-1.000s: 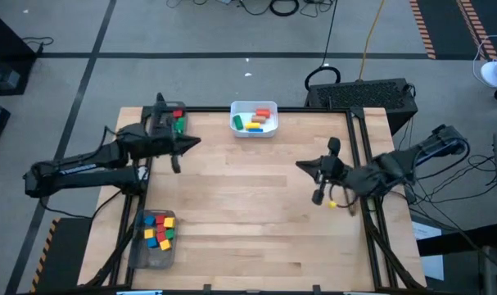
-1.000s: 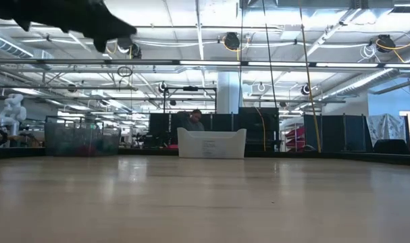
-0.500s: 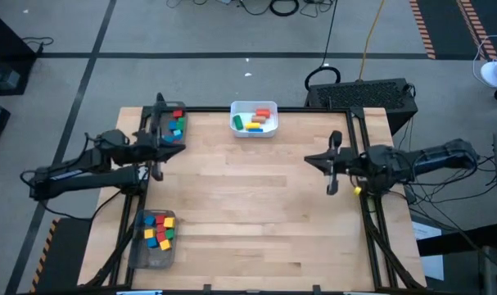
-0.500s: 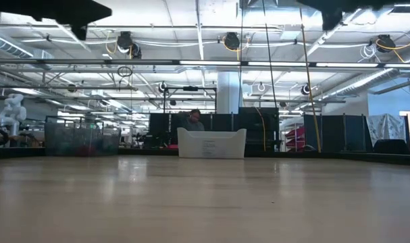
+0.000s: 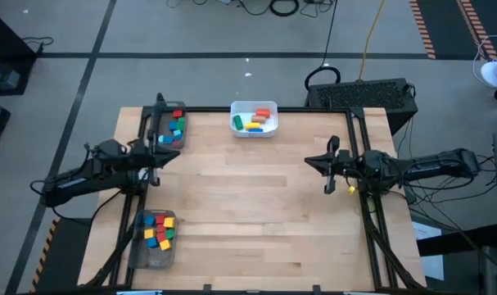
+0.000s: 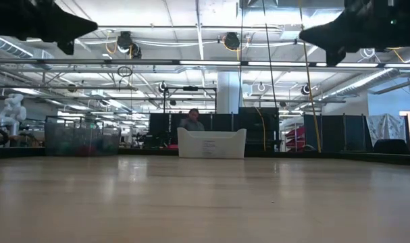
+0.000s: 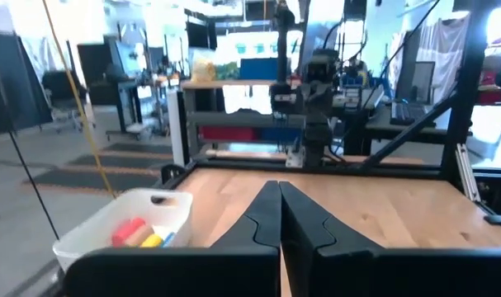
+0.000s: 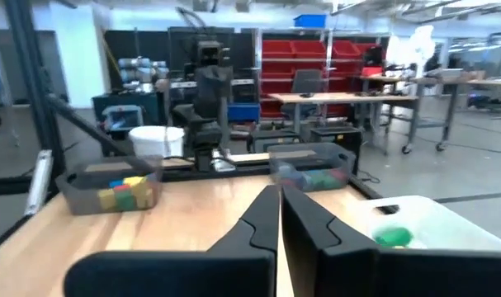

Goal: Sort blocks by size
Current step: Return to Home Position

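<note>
From above, you see both arms have drawn back to the frame's sides, left hand (image 5: 160, 155) and right hand (image 5: 318, 161) empty. The small coloured wooden blocks (image 5: 158, 229) lie in clear grey plastic trays (image 5: 150, 256) and the white rectangular bin (image 5: 232, 121), so sorting looks done. Low view: bare pale wooden tabletop (image 6: 205, 202), workshop behind. Left wrist view: fingers (image 7: 267, 219) pressed together; right wrist view, likewise.

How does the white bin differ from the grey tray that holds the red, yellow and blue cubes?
The white bin is opaque; the grey tray is see-through. The white bin holds longer blocks; the grey tray holds small cubes. The white bin sits mid-edge; the grey tray sits at a corner. Both hold coloured pieces, clear of the left gripper and right gripper.
</note>
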Available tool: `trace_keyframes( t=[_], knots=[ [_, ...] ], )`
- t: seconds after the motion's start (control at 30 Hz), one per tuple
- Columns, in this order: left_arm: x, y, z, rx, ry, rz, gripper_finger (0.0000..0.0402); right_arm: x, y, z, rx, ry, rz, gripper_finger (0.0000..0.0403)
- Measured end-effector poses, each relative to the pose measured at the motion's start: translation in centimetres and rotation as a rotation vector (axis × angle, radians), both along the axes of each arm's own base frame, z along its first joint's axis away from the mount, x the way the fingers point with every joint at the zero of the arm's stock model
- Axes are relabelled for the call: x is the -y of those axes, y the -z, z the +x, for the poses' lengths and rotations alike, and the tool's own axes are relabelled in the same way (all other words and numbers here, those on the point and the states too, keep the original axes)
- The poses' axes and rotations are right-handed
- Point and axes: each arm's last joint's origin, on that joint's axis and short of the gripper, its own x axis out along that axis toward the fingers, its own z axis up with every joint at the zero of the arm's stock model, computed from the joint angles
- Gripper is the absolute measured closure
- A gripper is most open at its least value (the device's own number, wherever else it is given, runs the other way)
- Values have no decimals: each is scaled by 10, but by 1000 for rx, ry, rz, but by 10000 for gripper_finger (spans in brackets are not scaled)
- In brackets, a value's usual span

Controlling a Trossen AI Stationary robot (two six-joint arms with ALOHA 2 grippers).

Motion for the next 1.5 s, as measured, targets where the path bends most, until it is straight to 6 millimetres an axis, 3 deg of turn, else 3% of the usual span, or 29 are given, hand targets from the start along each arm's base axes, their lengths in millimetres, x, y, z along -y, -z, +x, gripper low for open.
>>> trace_keyframes(
  t=[0.2,0.73,1.07,1.5],
  knots=[
    [3,-3,-12,-14,-2,36,401,6,-7,-15,77,-22,-16,403],
    [3,1,-12,-47,-12,-4,401,8,-2,-38,41,-24,27,403],
    [2,6,-8,-33,-2,-17,401,6,35,-37,143,-101,30,403],
    [-1,30,3,-52,9,-55,401,5,46,-36,26,-125,35,403]
  ],
)
